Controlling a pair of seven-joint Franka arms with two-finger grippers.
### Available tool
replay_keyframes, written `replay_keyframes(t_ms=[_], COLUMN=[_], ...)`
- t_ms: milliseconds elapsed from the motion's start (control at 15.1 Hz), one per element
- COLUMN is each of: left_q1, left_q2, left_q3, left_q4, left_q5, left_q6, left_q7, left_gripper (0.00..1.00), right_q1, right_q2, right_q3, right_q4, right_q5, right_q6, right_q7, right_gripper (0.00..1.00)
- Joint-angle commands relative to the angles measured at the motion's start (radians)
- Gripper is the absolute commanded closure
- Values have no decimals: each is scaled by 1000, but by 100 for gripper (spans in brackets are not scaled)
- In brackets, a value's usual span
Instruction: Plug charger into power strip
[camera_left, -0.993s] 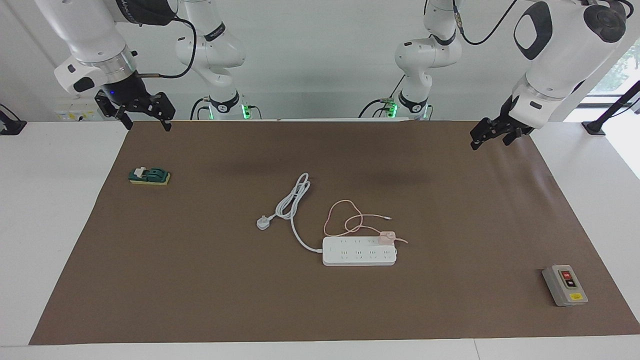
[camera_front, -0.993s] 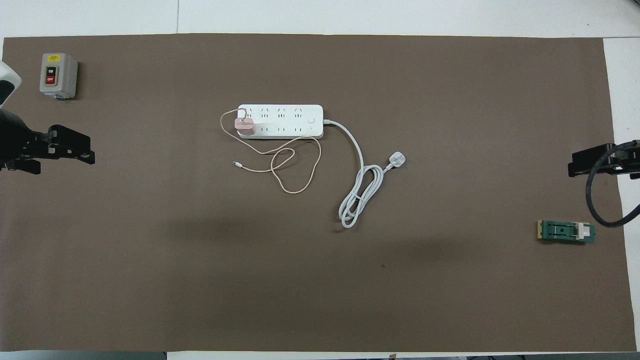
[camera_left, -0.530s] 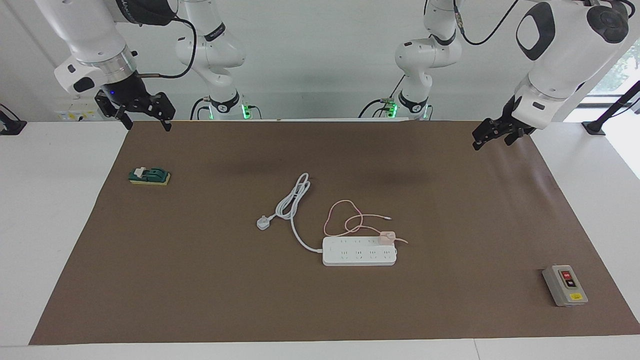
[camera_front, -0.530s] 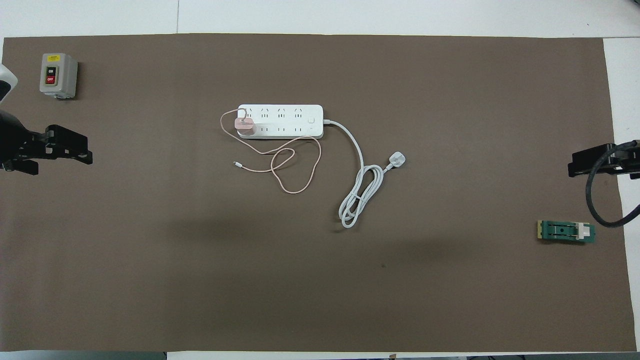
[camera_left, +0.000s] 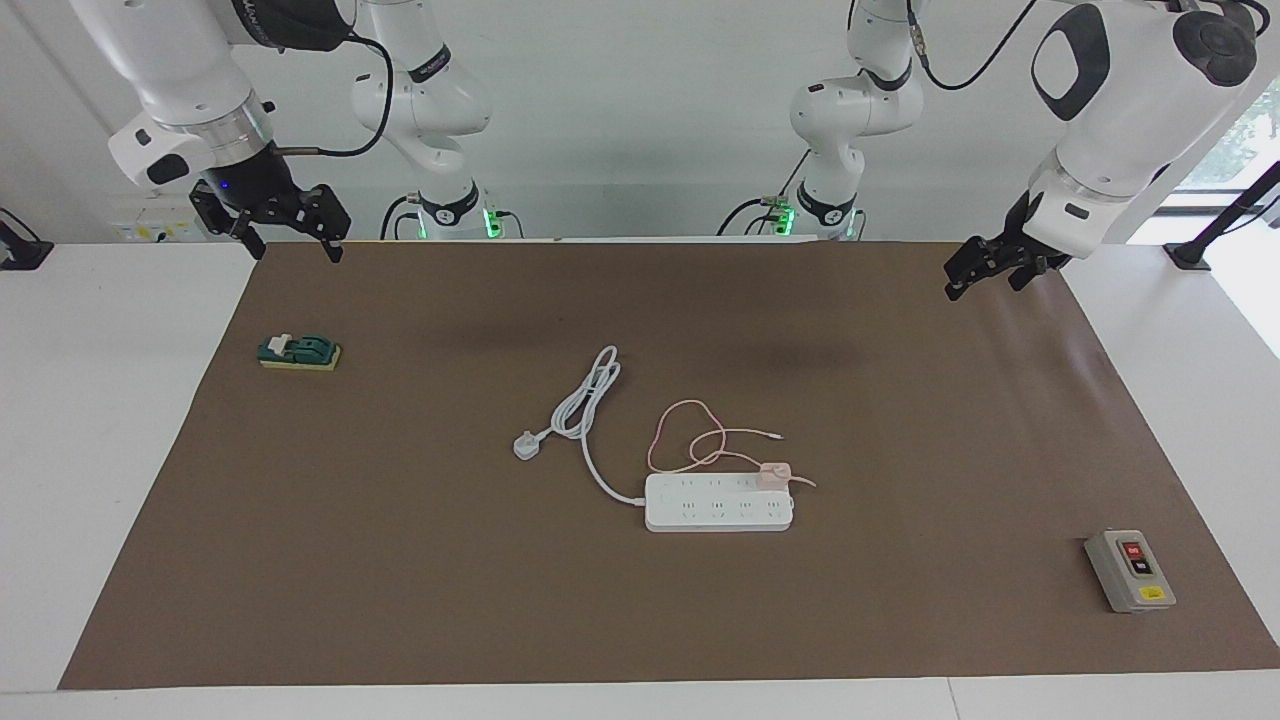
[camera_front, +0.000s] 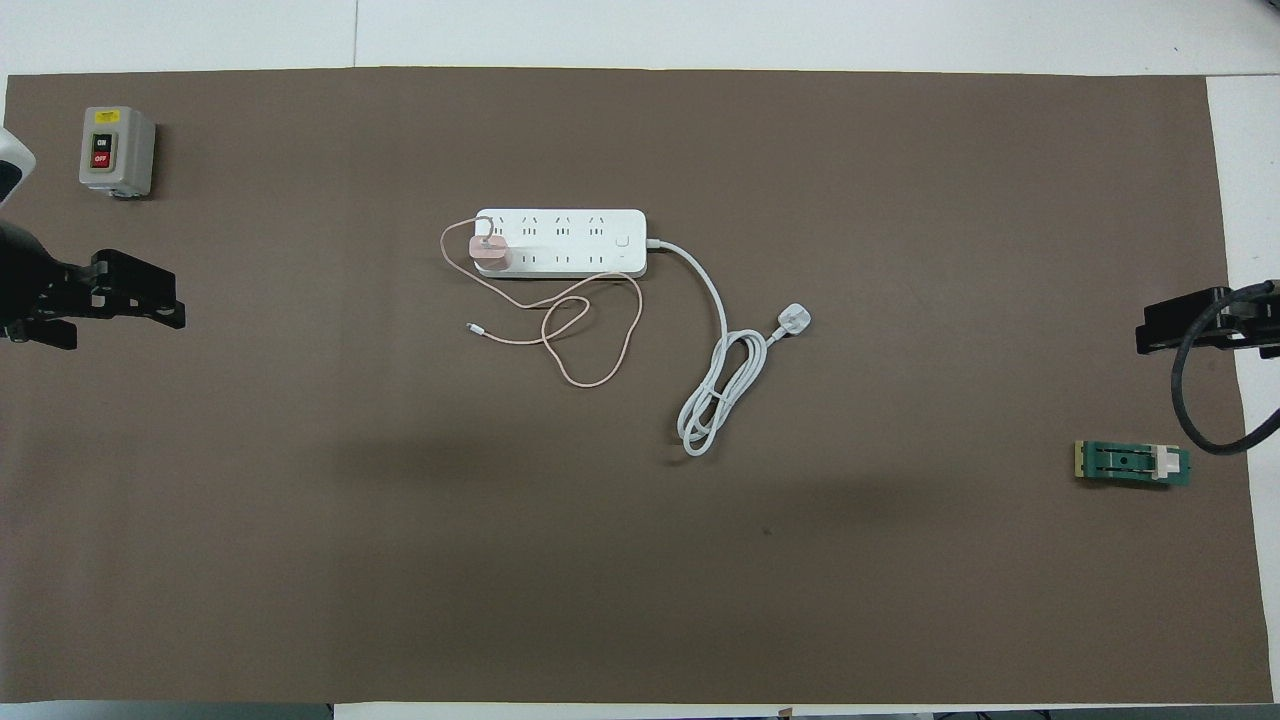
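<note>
I am seeing the small pale pink cube-shaped charger (camera_left: 773, 473) sitting on the long white power strip (camera_left: 718, 504), nearer the left end effector (camera_left: 985, 270); it and the right end effector (camera_left: 290, 235) are both hanging wide open, holding nothing.

white arms (camera_left: 1120, 110), black fingers (camera_left: 327, 240), black cables

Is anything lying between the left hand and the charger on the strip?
Nothing visible does. The charger already sits on the power strip, at its end toward the left arm. The open left hand hangs over bare mat.
</note>
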Motion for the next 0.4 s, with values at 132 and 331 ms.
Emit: replay_keyframes(t_ms=[132,331], left_q1=[-4,-7], left_q2=[-30,-30], left_q3=[4,4], left_q4=[-29,-26], left_q5=[-11,-11], left_q6=[27,28], left_q7=[-9,-9], left_gripper=[0,0], right_q1=[-15,-15], right_q2=[-22,-22], right_q3=[12,12], right_q4=[-19,-19], right_q5=[4,4], right_q6=[-8,-8], right_q7=[11,11], right_gripper=[0,0])
